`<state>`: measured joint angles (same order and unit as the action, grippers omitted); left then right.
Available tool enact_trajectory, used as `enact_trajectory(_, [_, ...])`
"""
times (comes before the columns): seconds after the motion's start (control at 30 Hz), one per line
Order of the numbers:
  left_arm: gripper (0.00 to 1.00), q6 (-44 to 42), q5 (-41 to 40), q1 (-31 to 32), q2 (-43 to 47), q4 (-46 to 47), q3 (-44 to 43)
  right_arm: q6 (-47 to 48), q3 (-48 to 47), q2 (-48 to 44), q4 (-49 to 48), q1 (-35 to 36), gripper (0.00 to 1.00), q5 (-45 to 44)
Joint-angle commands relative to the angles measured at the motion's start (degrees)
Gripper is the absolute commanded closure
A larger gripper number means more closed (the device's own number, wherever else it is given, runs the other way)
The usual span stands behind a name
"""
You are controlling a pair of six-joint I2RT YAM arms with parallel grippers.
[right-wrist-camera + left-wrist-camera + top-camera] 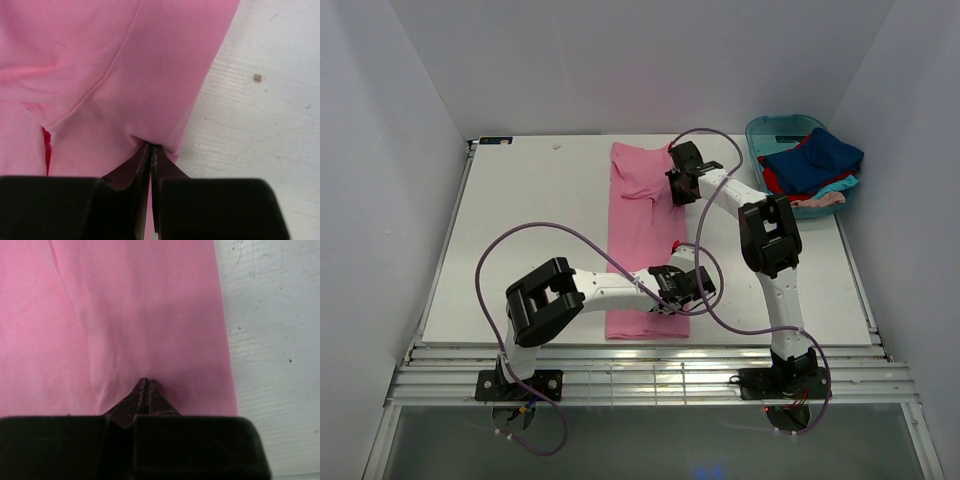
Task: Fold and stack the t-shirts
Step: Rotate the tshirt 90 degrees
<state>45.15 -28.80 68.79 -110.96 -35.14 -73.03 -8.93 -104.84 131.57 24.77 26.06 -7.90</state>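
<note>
Down the middle of the table (520,250), the pink shirt (645,240) lies as a long strip. The left fingers (132,402) are clamped on its right edge toward the near edge, and the right fingers (167,169) on its right edge toward the far edge. The other shirts (815,165) fill the tub (770,128) at the far right corner.

pink t-shirt (645,240): long narrow folded strip, flat | its right edge pinched in my left jaws at near end, my right jaws at far end | other t-shirts (815,165): dark blue, red, turquoise heap, well right of my right jaws
</note>
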Motion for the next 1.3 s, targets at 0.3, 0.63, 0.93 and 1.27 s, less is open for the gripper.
enact_trajectory(0.3, [1.00, 0.47, 1.91, -2.96, -2.07, 0.16, 3.95, 0.58, -8.37, 7.30, 3.09, -0.14, 0.92, -0.80])
enact_trajectory(0.63, [1.00, 2.14, 0.76, -3.32, 0.21, -3.01, 4.74, 1.28, -4.68, 5.72, 3.35, -0.14, 0.92, -3.61])
enact_trajectory(0.93, [1.00, 4.33, 1.02, -3.32, 0.74, -4.77, 6.67, 0.32, -2.83, 5.10, 3.88, -0.22, 0.92, -3.96])
enact_trajectory(1.27, [1.00, 3.56, -1.08, -3.23, 3.64, -5.47, 5.28, 0.84, -1.95, 2.38, 3.00, -0.22, 0.92, -3.35])
